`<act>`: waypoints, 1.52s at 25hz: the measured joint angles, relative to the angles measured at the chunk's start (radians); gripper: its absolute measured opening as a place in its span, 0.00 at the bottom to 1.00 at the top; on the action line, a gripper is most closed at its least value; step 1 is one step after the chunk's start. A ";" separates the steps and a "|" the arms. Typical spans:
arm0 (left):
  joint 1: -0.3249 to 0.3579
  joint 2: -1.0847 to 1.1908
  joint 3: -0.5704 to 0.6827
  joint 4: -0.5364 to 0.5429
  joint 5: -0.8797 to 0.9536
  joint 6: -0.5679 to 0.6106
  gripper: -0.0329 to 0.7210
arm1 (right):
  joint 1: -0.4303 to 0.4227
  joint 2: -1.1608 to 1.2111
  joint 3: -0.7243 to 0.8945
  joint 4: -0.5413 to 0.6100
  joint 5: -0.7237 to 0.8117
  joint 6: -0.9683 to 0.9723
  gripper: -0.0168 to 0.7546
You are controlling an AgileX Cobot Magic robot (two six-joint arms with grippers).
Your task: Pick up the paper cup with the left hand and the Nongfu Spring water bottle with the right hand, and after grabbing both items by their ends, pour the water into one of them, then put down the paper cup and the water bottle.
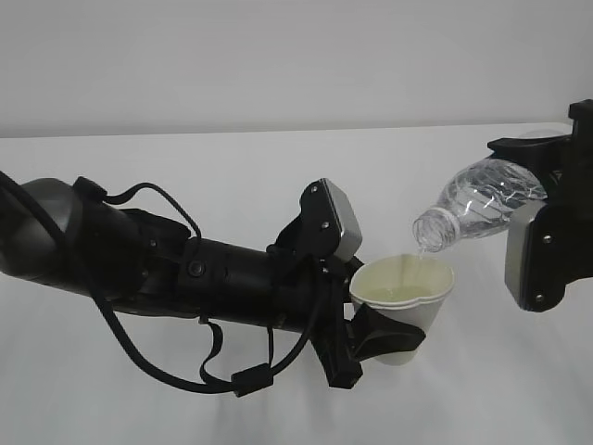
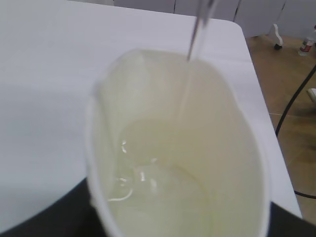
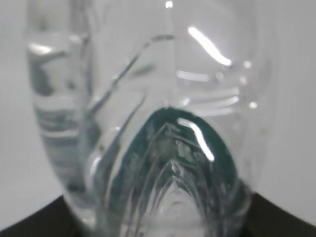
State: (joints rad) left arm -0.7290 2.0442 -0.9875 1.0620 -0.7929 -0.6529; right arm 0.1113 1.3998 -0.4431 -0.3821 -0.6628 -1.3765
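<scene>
Pouring is under way, and the next move turns on one relation: the bottle's mouth sits just above the right half of the cup's opening, well inside the rim.

Nearest the exterior camera, the left claw [image 1: 375, 338] pinches the cup [image 1: 405, 301] low on its wall, squeezing the rim out of round; the cup stands roughly upright, held clear above the white counter [image 1: 232, 176]. A little farther off and to the right, the right claw [image 1: 547, 222] grips the bottle [image 1: 477, 209] around its body. The bottle's long axis runs from upper right down to lower left, neck tipped toward the cup. The right arm keeps to its own side, and the left crosses the middle.

The left wrist view shows what the exterior view barely hints at: a thin stream of water [image 2: 190, 74] falling past the far rim and pooling in the cream bottom of the cup [image 2: 232, 163]. The right wrist view gives only the bottle [image 3: 163, 123] from close up, a green tint showing through the clear plastic; how much water is left there I cannot tell.

To my judgement, tipping back upright wants the mouth kept over the cup so the last drops do not fall on the counter.
</scene>
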 joint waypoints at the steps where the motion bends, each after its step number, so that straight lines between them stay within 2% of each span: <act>1: 0.000 0.000 0.000 0.000 0.000 0.000 0.56 | 0.000 0.000 0.000 0.000 0.000 0.000 0.52; 38: 0.000 0.000 0.000 -0.002 0.000 0.000 0.56 | 0.000 0.000 0.000 0.000 -0.004 -0.001 0.52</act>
State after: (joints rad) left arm -0.7290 2.0442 -0.9875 1.0597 -0.7929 -0.6529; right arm 0.1113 1.3998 -0.4431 -0.3821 -0.6666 -1.3772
